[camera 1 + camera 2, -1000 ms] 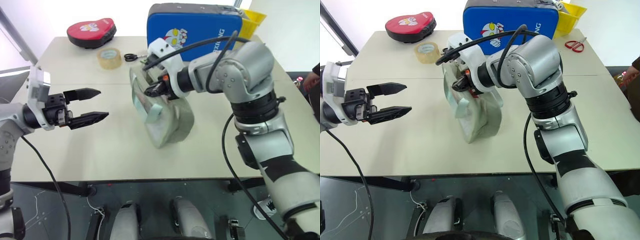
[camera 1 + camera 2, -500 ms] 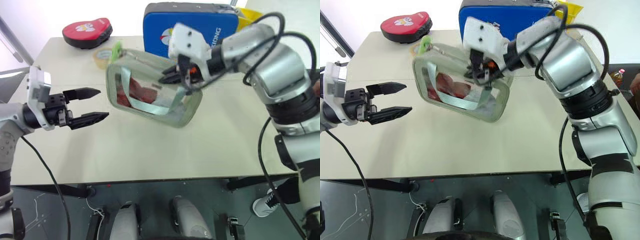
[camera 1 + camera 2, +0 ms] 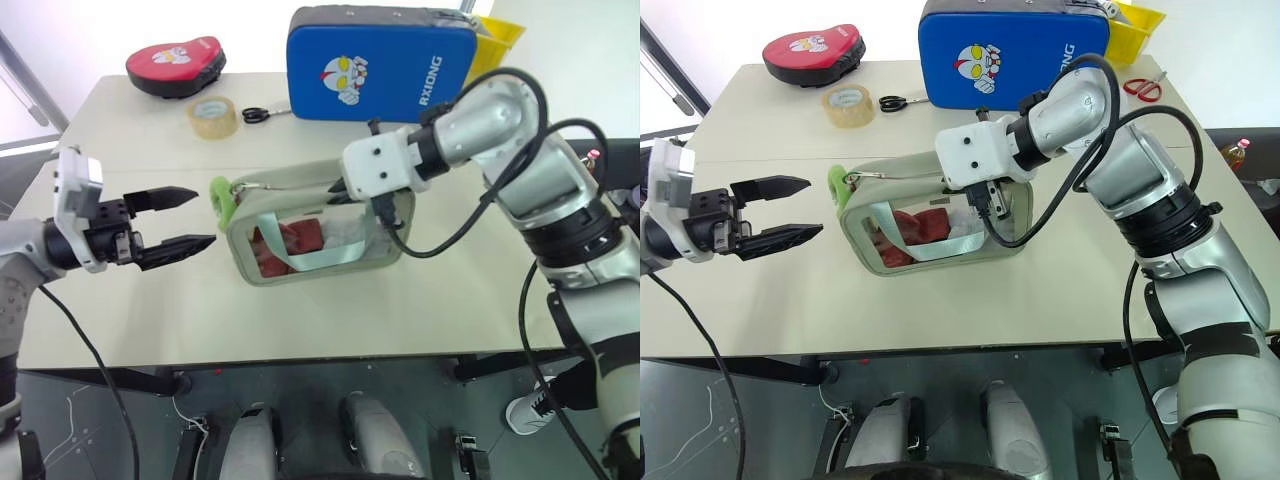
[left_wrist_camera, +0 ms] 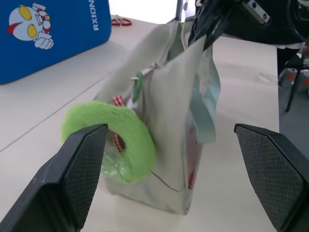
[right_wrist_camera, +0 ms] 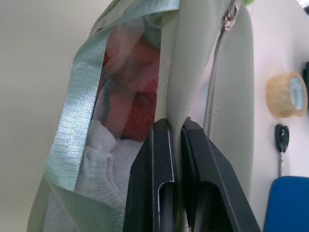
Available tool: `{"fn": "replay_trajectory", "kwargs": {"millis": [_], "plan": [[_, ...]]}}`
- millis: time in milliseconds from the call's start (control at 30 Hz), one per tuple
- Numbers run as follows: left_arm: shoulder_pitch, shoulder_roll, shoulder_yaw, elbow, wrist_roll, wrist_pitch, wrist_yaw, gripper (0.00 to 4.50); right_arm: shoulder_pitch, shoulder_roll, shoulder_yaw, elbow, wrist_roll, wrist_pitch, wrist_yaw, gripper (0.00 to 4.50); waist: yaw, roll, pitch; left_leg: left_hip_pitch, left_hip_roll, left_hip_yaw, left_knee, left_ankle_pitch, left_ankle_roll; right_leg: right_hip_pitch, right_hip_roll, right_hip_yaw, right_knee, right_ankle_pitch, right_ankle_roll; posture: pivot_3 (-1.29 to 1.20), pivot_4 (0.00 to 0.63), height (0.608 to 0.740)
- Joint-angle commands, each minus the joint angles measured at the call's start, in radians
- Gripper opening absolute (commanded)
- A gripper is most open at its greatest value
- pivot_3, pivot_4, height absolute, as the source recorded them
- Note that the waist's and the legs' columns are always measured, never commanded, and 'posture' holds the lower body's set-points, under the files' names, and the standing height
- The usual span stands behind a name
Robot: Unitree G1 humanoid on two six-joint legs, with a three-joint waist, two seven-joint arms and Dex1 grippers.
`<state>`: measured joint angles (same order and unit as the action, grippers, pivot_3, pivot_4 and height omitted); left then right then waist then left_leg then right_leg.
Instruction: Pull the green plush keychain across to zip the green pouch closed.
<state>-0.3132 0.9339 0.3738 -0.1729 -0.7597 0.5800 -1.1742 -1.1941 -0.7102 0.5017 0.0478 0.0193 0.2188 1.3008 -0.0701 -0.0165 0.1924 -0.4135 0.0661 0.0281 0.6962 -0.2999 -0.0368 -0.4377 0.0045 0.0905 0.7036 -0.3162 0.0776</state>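
Right claw (image 5: 174,140) clamped on the green pouch's (image 3: 330,240) top edge, pouch upright mid-table (image 3: 130,310), green plush keychain (image 3: 221,196) at its left end; left claw (image 3: 197,215) apart, just beside it.

We see the pale sage-green fabric pouch (image 3: 320,225) as matt woven cloth, with a clear glossy plastic side window and a satin-sheened light green strap. The lime-green ring-shaped plush keychain (image 4: 116,137) looks fuzzy and soft. We note the black fingers (image 4: 79,176) have finely textured matt pads. The beige table (image 3: 400,300) looks smooth and matt.
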Motion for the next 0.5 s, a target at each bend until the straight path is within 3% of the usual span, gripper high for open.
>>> {"fn": "replay_trajectory", "kwargs": {"millis": [33,500], "plan": [[0.005,0.025,0.036,-0.026,-0.012,-0.003,-0.004,4.5,-0.027,0.01,-0.059,-0.018,-0.045,0.08,-0.048,0.04,0.0,0.0,0.0,0.0,0.0,0.0,0.0,0.0,0.0,0.0,0.0,0.0,0.0,0.0,0.0,0.0,0.15,0.737],[-0.059,0.024,-0.022,0.02,0.012,-0.016,-0.035,4.5,0.02,-0.002,-0.119,-0.205,-0.038,0.36,-0.071,0.04,0.002,0.0,0.0,0.0,-0.001,0.0,0.001,0.0,0.0,0.001,0.0,0.0,0.0,0.0,0.0,0.0,0.15,0.737]]}}
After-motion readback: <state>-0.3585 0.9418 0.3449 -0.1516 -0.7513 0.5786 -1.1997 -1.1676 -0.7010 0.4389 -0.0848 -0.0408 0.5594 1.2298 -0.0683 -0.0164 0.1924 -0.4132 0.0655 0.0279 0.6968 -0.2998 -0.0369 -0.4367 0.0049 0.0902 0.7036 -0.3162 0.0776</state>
